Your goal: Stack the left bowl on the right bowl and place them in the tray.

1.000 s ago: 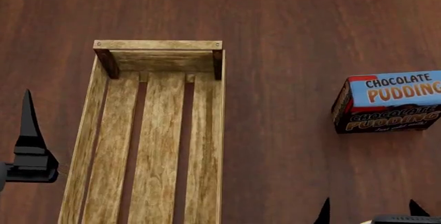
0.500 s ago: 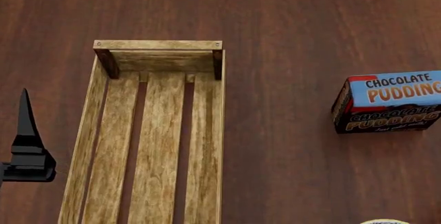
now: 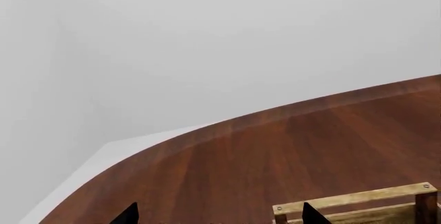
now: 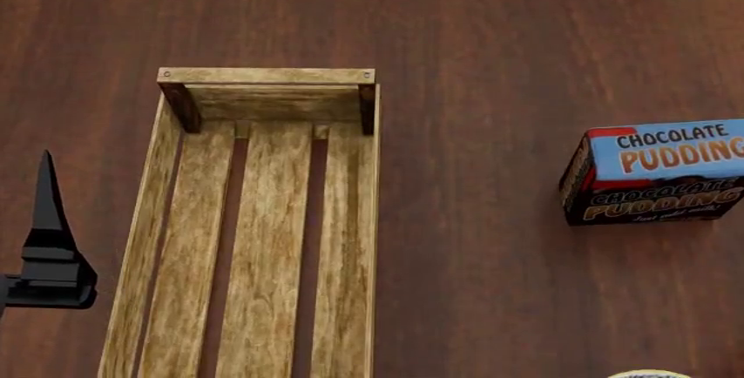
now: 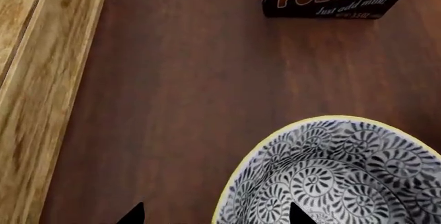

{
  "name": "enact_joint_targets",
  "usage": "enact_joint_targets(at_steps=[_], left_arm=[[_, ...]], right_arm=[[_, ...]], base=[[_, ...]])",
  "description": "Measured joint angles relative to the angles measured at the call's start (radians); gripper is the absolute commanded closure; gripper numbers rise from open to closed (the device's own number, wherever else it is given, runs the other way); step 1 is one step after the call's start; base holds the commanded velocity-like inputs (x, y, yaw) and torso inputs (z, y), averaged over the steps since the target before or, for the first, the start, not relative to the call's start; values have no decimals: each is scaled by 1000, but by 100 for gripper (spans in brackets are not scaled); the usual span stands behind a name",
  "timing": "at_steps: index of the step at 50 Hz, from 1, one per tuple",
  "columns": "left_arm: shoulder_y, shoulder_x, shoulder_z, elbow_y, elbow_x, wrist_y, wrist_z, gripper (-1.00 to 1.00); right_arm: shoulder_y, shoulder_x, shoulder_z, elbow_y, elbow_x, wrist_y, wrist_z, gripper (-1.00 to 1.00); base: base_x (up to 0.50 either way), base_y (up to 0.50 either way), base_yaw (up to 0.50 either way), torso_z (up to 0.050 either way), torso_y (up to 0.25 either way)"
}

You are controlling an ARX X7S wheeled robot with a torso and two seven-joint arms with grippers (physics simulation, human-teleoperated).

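1. The tray (image 4: 265,221) lies on the dark wood worktop (image 4: 489,47), its length running from 12 o'clock to 6 o'clock in the head view. Its far end plank sits at 12 and its near end runs out of the picture at 6. Nothing lies on its slatted bottom.

2. A chocolate pudding box (image 4: 657,172) stands on the worktop at about 3 o'clock from the tray, well apart from it.

3. Of the left gripper (image 4: 49,247), the head view shows one black pointed finger (image 4: 47,195) aiming toward 12 o'clock, just beside the tray's left plank at its 9 o'clock side.

4. In the left wrist view two black fingertips (image 3: 128,214) show at the frame's edge, set well apart with nothing between them: these fingers are spread. The tray's end plank with its corner posts shows next to one tip.

5. In the right wrist view a bowl (image 5: 337,175) with a yellow rim and a black-and-white swirl pattern sits on the worktop, to the right of the tray's side plank and below the pudding box.

6. The right gripper (image 5: 215,214) shows two black fingertips (image 5: 131,214), parted wide. One tip is over the bare worktop and the other over the bowl's inside, with the rim between them; contact cannot be told.

7. In the head view only a sliver of this bowl's rim peeps in, at about 5 o'clock.
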Motion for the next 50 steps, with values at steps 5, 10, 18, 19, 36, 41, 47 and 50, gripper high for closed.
enact_joint_targets(at_steps=[5, 10, 18, 19, 36, 41, 47, 50], left_arm=[[0, -2, 1, 0, -2, 1, -1, -100], [1, -3, 2, 0, -3, 2, -2, -100], [1, -6, 3, -1, -4, 2, -3, -100], [1, -6, 4, 0, -4, 3, -4, -100], [1, -10, 8, -1, -6, 5, -8, -100], [1, -11, 9, 0, -7, 5, -9, -100], [1, -13, 10, 0, -8, 4, -11, -100], [1, -14, 10, 0, -9, 4, -11, -100]], right_arm=[[4, -5, -27, 35, -26, -23, -21, -100], [7, -8, -46, 65, -45, -43, -38, -100], [11, -12, -69, 107, -67, -67, -59, -100], [11, -13, -71, 111, -69, -70, -61, -100], [6, -16, -86, 178, -92, -113, -90, -100], [6, -17, -89, 194, -97, -123, -96, -100], [7, -19, -93, 211, -100, -133, -103, -100], [8, -21, -96, 221, -103, -138, -107, -100]], base=[[0, 0, 0, 0, 0], [0, 0, 0, 0, 0], [0, 0, 0, 0, 0], [0, 0, 0, 0, 0], [0, 0, 0, 0, 0], [0, 0, 0, 0, 0], [0, 0, 0, 0, 0], [0, 0, 0, 0, 0]])
